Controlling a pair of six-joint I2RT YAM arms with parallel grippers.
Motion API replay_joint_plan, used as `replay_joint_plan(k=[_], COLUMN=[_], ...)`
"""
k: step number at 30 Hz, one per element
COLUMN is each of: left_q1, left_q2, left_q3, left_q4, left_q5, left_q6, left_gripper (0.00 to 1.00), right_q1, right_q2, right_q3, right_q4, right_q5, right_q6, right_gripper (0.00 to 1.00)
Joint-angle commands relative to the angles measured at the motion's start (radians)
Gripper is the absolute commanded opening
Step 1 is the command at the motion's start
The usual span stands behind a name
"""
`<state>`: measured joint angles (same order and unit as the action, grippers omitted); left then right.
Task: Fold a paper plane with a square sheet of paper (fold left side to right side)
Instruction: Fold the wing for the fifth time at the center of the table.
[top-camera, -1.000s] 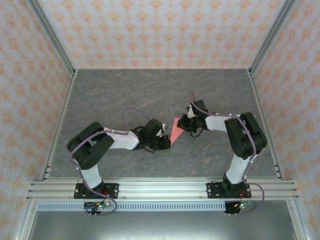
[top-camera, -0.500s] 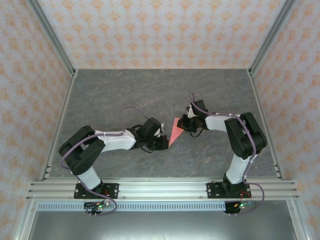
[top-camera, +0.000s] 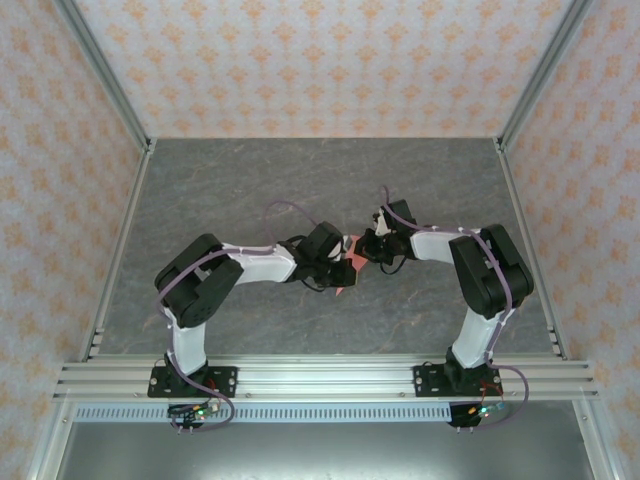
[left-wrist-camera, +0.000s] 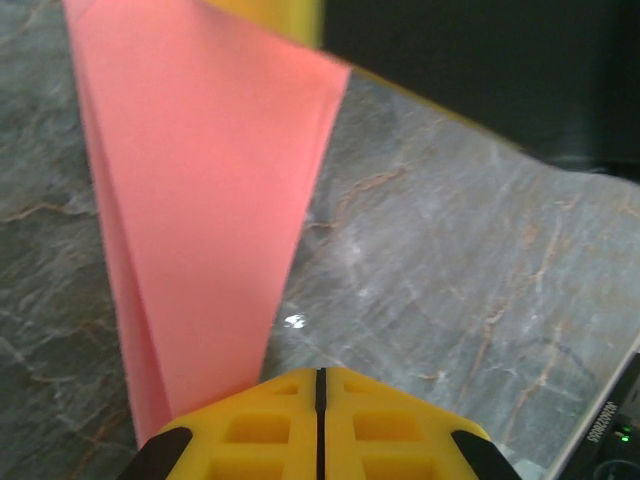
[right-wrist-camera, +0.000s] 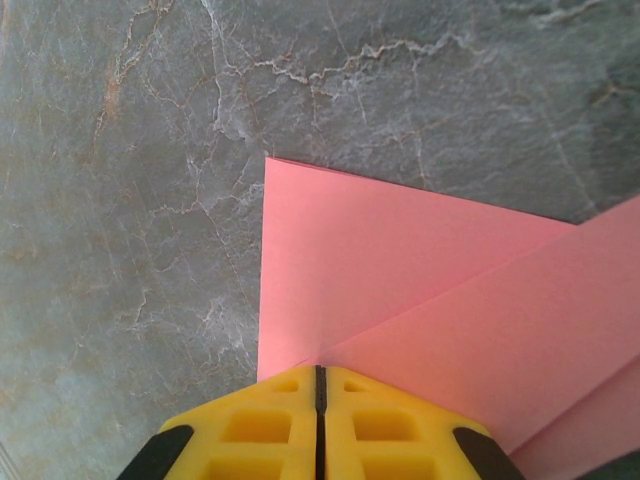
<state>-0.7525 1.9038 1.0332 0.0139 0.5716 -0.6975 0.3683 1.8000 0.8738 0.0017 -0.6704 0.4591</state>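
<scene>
Top external: sheet of paper (top-camera: 340, 286) lies mid-table between the two arms. Left wrist shows it as a narrow, layered pointed wedge. Left gripper (left-wrist-camera: 320, 372) and right gripper (right-wrist-camera: 320, 368) are both fully closed, tips at the paper; pinching or pressing, cannot tell. Judgement: main folds done, final wing folds left.

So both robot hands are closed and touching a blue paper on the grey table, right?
No, the paper is pink, not blue; the right wrist view shows it. The left gripper and right gripper are both closed and touching it on the grey table.
</scene>
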Motion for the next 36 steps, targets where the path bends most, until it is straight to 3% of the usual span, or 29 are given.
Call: replay_joint_plan(k=[1,16,24,29,36], left_q1=[0.024,0.036,0.035,0.036,0.036], left_q2=[-0.001,-0.066,-0.066,-0.069,-0.071], left_q3=[-0.014,-0.271,-0.306,-0.306,-0.306], left_q4=[0.004,0.147,0.182,0.181,0.182], left_q5=[-0.007,0.024,0.03,0.025,0.022], left_q6=[0.01,-0.053,-0.065,-0.06,-0.06], left_gripper=[0.08,0.05,0.01,0.0,0.0], right_q1=[-0.003,-0.005,0.0,0.057,0.134], right_q2=[0.042,0.024,-0.123,-0.208,-0.2], right_q3=[-0.01,0.011,-0.032,-0.09,-0.131], right_q4=[-0.089,-0.121,-0.072,-0.079,-0.049], right_q5=[0.093,0.105,0.025,0.015,0.057], right_q6=[-0.026,-0.046,-0.038,-0.029,0.02], right_gripper=[0.08,0.08,0.04,0.04,0.04])
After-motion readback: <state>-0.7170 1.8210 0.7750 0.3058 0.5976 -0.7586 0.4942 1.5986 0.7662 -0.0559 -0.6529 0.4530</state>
